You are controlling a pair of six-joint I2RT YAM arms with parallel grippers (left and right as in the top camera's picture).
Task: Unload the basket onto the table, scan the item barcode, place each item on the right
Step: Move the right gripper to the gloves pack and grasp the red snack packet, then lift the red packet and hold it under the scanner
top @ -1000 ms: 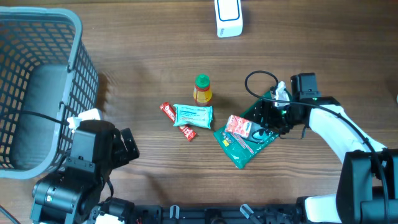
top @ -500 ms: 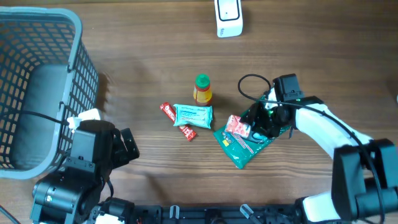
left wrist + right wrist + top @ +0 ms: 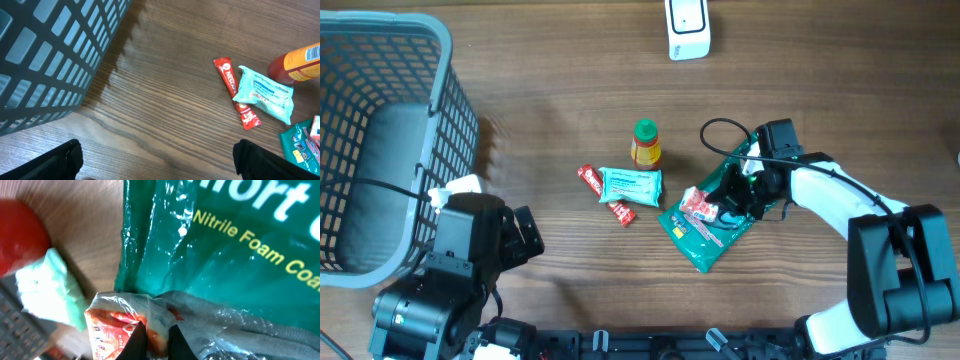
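1. The right gripper (image 3: 722, 203) is reaching in from 4 o'clock in the overhead view. Its jaws are drawn narrow, pinching the small red-and-white packet in clear wrap (image 3: 701, 204). In the right wrist view the dark fingertips (image 3: 136, 339) are pressing into the crinkled wrap of this packet (image 3: 112, 325).
2. The gripped packet is sitting just to the 3 o'clock side of the centre of the brown wooden table (image 3: 550, 100). It is overlapping the upper edge of the glossy green packet with yellow lettering (image 3: 708, 238), which is extending toward 7 o'clock from the gripper.
3. The left gripper (image 3: 159, 162) is hanging over bare wood at 7 o'clock. Its jaws are spread wide and are holding nothing.
4. At the centre, the pale teal soft packet (image 3: 631, 185) is lying across the red stick sachet (image 3: 590, 178). The yellow bottle with a green cap (image 3: 645, 144) is standing near them at their 12 o'clock.
5. The white boxy barcode scanner (image 3: 687, 28) is sitting at the table's 12 o'clock edge, well apart from the gripped packet.
6. The grey plastic lattice basket (image 3: 430, 60) is occupying the 10 o'clock corner.
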